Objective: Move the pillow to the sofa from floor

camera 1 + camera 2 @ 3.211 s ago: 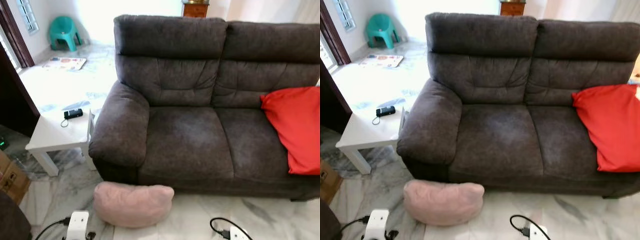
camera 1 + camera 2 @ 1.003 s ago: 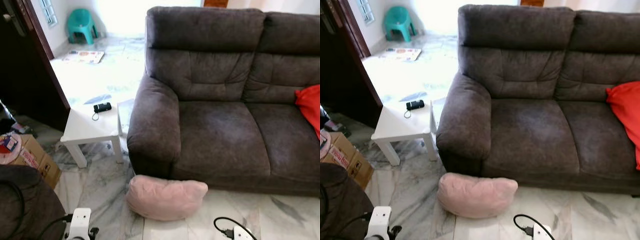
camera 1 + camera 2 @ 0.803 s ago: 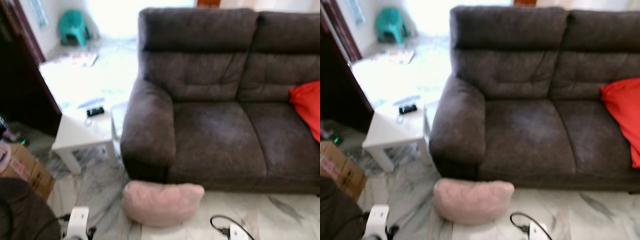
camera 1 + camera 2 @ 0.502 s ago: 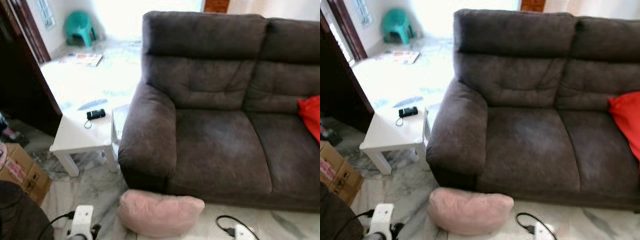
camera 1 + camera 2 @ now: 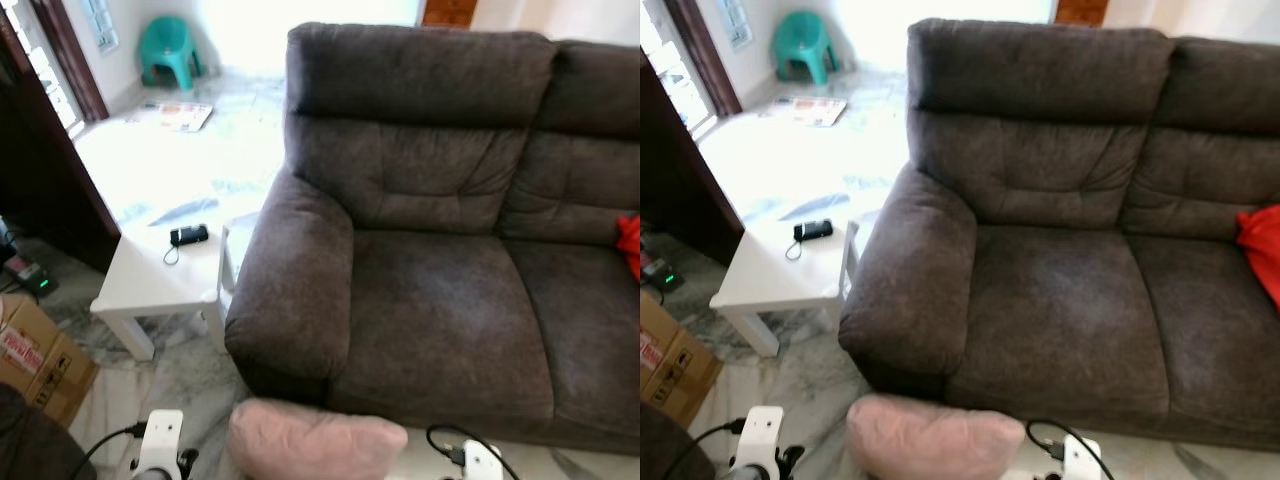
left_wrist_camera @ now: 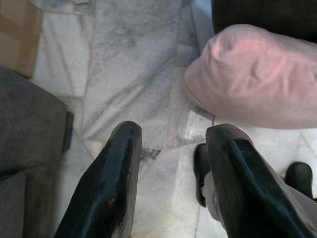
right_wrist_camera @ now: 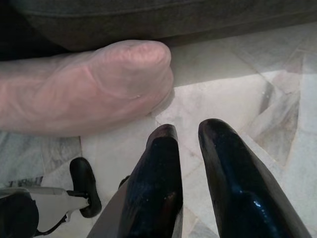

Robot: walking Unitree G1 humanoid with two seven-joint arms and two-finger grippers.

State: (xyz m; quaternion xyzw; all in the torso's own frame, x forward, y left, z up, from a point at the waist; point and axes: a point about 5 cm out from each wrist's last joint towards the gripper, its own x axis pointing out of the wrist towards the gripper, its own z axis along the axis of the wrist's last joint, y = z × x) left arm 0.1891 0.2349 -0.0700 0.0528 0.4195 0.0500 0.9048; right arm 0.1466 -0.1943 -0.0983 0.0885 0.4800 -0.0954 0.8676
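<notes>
Still, pink pillow point(image 5: 315, 446) lies on floor point(image 5: 190, 375) before sofa point(image 5: 440, 290).

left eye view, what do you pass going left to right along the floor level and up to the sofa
cardboard box → white side table with a black device on it → sofa armrest, with the pink pillow on the floor in front of it → red cushion at the far right edge

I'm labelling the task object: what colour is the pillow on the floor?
Pale pink; the pillow shows best in the left wrist view.
</notes>
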